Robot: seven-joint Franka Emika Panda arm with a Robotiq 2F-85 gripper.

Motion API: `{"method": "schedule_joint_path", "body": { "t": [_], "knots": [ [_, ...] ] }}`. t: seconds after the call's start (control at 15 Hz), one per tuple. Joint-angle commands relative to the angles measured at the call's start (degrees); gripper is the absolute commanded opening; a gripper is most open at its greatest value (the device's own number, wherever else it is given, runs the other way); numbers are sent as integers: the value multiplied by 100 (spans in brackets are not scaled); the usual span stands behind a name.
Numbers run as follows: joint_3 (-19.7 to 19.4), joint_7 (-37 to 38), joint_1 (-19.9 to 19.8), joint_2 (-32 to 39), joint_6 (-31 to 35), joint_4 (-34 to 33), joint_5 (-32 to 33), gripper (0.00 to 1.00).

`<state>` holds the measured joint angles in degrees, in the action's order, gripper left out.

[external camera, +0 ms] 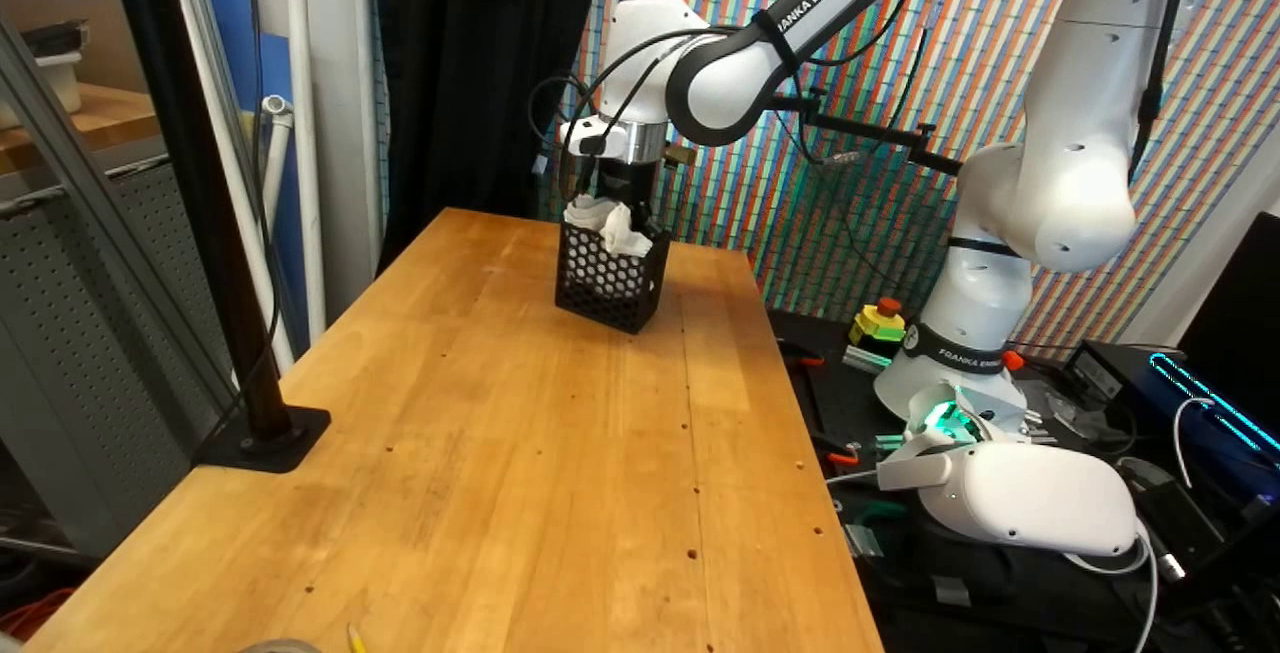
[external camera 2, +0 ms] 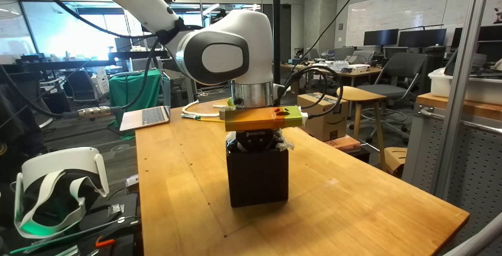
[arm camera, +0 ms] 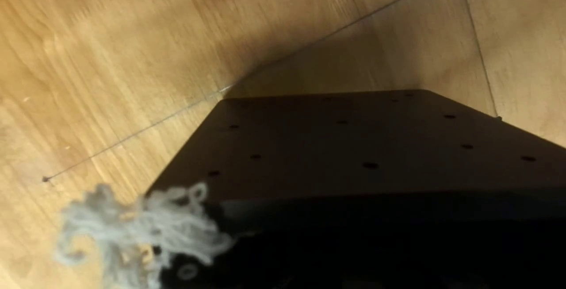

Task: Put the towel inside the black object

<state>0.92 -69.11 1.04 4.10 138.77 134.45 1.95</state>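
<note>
See the towel point(external camera: 624, 233) bunched down inside the black basket point(external camera: 618, 293), heaped pale above the rim and showing white through the mesh holes in an exterior view. Cannot name a clear long axis for such a crumpled bundle, mostly hidden between the walls. Can follow a loose end, though, slanting down onto the near rim in an exterior view, just beside a rounder fold. In an exterior view, find a frayed tuft point(external camera 2: 285, 144) poking out sideways past a top corner of the basket. In the wrist view, find curly fringe point(arm camera: 146, 227) pointing left, out beyond the basket's edge and over the wooden table point(arm camera: 110, 59). Take the basket as upright, resting on its base and opening upward, with a flat dark wall point(external camera 2: 259, 179) facing the lens in an exterior view. Place the gripper point(external camera 2: 255, 140) directly over that opening, pointing straight down, sunk at the lower end among the cloth. Call the jaws closed together, though hidden below the rim; cannot tell about any pinch of cloth between them. Notice an orange-and-green bar point(external camera 2: 259, 119) crossing nearly level at the wrist. Note also, well apart from the basket, a black pole stand point(external camera: 260, 438) on the table, a laptop point(external camera 2: 151, 117) toward the table's far end, and a white headset point(external camera: 1040, 498) beside the table.
</note>
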Motion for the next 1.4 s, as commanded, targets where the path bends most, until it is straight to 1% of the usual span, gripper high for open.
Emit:
{"method": "schedule_joint_path", "body": {
  "t": [0.0,0.53,0.93,1.13,1.33],
  "knots": [
    [21,21,-53,55,33,-121,185,3],
    [186,796,158,-938,-318,49,1524,4],
    [394,1243,276,-1684,-962,-139,2385,4],
    [496,1195,351,-1777,-1187,-424,2680,4],
    [538,1068,451,-1692,-1089,-654,2737,4]
  ]
}}
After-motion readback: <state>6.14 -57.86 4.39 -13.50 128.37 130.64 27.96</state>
